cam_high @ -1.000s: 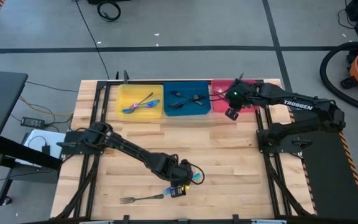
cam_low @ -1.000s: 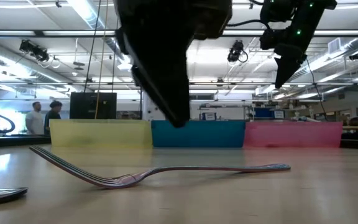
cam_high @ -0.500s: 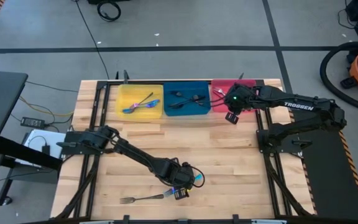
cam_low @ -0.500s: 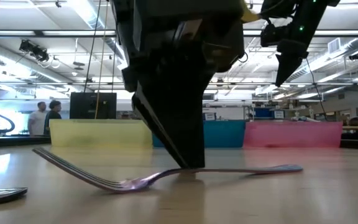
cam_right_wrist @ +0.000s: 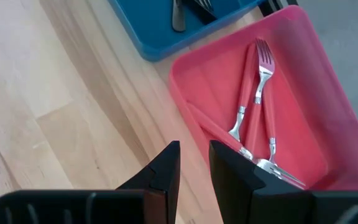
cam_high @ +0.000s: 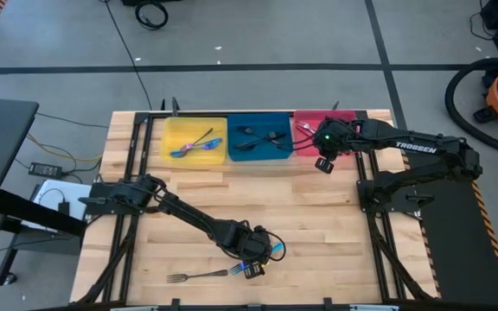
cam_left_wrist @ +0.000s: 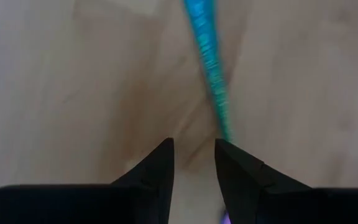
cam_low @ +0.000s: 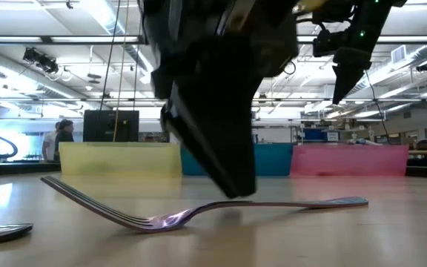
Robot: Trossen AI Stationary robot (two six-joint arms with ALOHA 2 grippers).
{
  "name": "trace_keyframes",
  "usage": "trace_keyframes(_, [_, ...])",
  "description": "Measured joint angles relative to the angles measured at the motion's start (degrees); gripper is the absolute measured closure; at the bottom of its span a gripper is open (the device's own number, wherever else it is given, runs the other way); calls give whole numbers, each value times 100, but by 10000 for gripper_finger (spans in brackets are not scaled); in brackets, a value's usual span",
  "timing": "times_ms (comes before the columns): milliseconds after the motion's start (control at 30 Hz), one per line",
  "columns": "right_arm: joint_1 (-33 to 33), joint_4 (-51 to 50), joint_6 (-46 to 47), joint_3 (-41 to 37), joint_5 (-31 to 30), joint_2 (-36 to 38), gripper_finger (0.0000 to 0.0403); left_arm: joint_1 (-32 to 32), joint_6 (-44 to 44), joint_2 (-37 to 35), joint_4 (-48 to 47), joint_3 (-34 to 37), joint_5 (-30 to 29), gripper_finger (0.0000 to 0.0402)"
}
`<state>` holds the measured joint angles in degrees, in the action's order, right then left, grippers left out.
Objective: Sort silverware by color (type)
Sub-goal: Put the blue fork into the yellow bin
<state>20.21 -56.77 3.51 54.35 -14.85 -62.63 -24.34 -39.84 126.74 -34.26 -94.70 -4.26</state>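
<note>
Nearest to the front edge of the wooden counter [cam_high: 318, 225], a slim fork [cam_high: 199, 276] lay flat, its prongs pointing toward the left side. To the right of its handle end stood the left gripper [cam_high: 251, 268], low above the wood; its two fingers [cam_left_wrist: 160, 163] were only a little apart, with a narrow gap between them, and they held nothing. A blue-green handle [cam_left_wrist: 207, 68] lay on the wood just ahead of the fingertips.

Farther back, the right gripper [cam_high: 322, 162] hung over the near edge of the red tray [cam_high: 304, 121]. Its fingers [cam_right_wrist: 164, 167] also stood slightly apart and empty. In the red tray lay red-handled silver forks [cam_right_wrist: 253, 99]. Beside it, the blue tray [cam_high: 261, 136] carried dark utensils [cam_high: 262, 138], and the yellow tray [cam_high: 194, 139] carried shiny blue-rainbow pieces [cam_high: 195, 147].
</note>
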Motion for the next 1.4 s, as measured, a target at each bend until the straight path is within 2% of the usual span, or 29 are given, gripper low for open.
trace_keyframes(167, [0,2,0,0,0,0,310,-48,152,0,42,-187,28,285])
trace_keyframes(967, [0,13,-3,0,6,-4,310,-85,-4,245,45,-83,27,288])
trace_keyframes(1100, [0,11,0,0,16,-4,310,-59,17,255,1,-76,-43,315])
trace_keyframes(1267, [0,8,177,0,17,-4,310,13,277,264,-70,-70,-31,384])
trace_keyframes(1400, [0,-122,434,0,70,-4,310,156,325,241,-127,-70,81,391])
